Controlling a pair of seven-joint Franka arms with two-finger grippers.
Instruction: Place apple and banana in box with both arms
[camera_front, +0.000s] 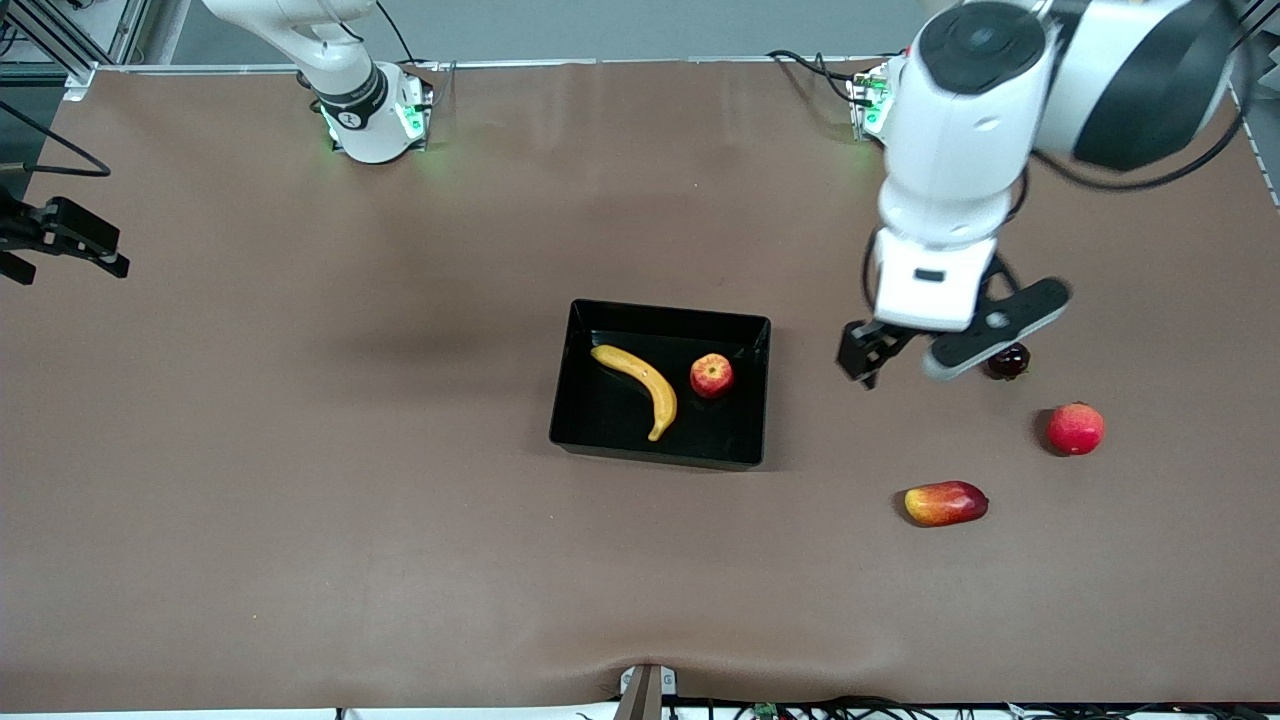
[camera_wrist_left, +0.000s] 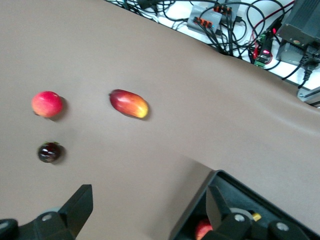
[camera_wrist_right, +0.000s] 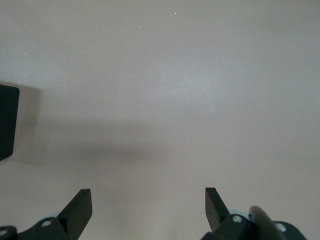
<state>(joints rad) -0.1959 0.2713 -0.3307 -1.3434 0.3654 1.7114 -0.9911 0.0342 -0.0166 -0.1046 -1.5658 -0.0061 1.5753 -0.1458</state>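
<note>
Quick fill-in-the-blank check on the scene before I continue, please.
1. The banana and apple lie in the ____.
2. The left end effector is ____, holding nothing.
3. The number of fruits on the table outside the box is ____.
4. The right end effector is ____.

Missing words: box; open; three; open

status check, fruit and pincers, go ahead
Left pincer open, empty, over bare table beside the box. Right pincer open, waiting at its table end. Banana and apple in box. Nothing in the way.
</note>
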